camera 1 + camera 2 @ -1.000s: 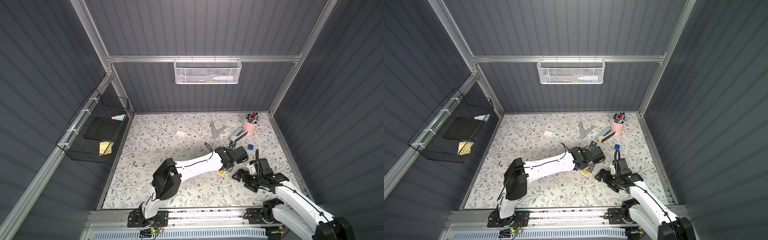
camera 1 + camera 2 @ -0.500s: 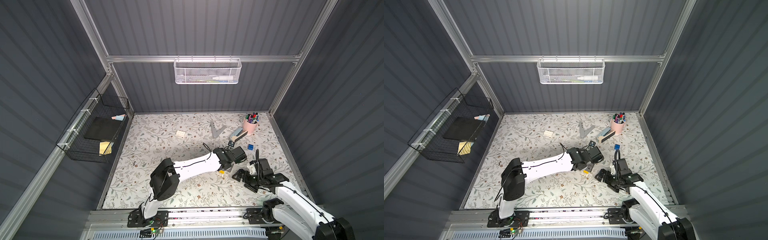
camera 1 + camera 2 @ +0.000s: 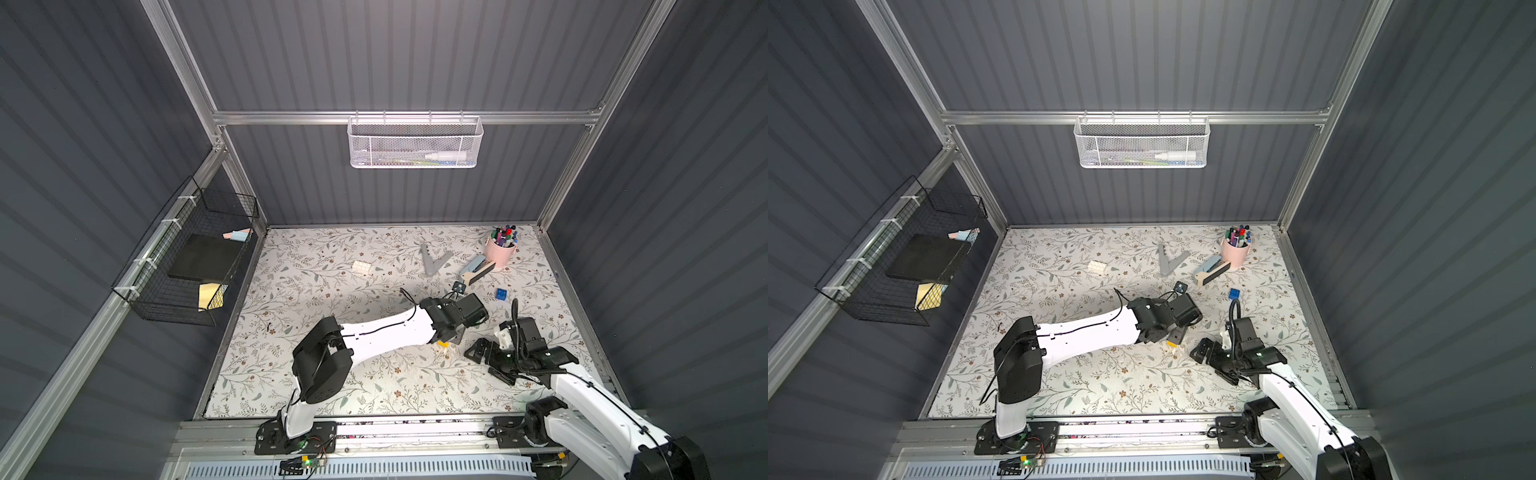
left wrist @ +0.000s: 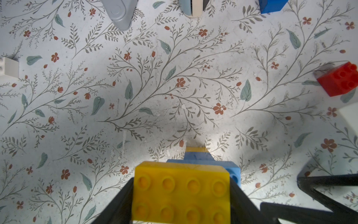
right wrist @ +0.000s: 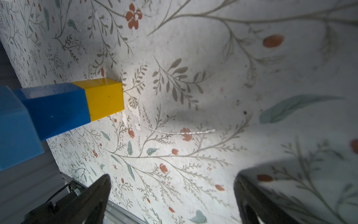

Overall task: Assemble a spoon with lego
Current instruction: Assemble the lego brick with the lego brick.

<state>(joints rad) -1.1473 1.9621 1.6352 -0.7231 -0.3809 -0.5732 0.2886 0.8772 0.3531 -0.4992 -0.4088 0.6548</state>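
Note:
My left gripper is shut on the spoon. Its fingers press both ends of the yellow eight-stud brick. Beneath that brick comes a blue one, and then a narrow blue-and-yellow handle points down to the mat. The handle's yellow tip sits at the mat's surface. Just right of it my right gripper hangs low and open, with only bare mat between its fingers. Loose lego lies around: a blue brick, a white brick and a red brick.
A grey V-shaped piece, a brush and a pink cup of pens stand at the back right. The small black part just behind my left wrist is its camera. Wire baskets hang on the left and back walls.
My left arm has shifted slightly to the left with the spoon still in its grip. The right arm has stayed where it was.

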